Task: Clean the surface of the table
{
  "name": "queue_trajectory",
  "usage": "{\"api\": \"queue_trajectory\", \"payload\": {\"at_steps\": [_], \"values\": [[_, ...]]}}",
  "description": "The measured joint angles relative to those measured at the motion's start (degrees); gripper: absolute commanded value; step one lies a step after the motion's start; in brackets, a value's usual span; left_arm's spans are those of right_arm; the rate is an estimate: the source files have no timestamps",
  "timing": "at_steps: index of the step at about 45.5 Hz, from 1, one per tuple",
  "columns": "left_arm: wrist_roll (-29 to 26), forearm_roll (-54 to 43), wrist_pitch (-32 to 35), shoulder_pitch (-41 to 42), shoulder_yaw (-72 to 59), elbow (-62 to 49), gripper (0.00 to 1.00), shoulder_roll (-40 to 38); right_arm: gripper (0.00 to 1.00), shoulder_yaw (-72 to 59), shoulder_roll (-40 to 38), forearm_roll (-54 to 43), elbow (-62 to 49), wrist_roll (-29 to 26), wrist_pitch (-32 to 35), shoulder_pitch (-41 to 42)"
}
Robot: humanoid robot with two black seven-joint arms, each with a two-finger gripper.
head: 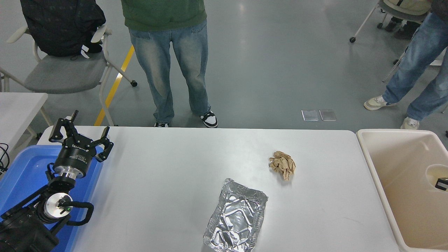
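Table surface [168, 182] bears foil tray [236, 220], crumpled paper [282, 164]

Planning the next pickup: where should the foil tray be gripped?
Probably on the foil tray rim, one of its long side walls, coming from above with one finger inside and one outside. It lies open side up, flat on the table surface, too wide to span, and its thin crinkled wall pinches easily.

High head view over table [175, 168]

Smooth matt white table surface [168, 182], shiny crinkled foil tray [236, 221], rough crumpled brown paper [282, 165], glossy blue plastic bin [24, 175]
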Motion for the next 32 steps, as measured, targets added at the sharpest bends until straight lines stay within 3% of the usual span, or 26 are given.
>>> {"api": "queue_trajectory", "payload": {"at_steps": [11,32], "values": [[0.0,0.0,0.0,0.0,0.0,0.0,0.99,0.0,1.0,0.6,0.0,4.6,-1.2,-0.1,-0.2,-0.5],[0.0,0.0,0.0,0.0,0.0,0.0,0.99,0.0,1.0,6.7,3.0,31.6,-2.7,0.2,2.3,6.1]]}}
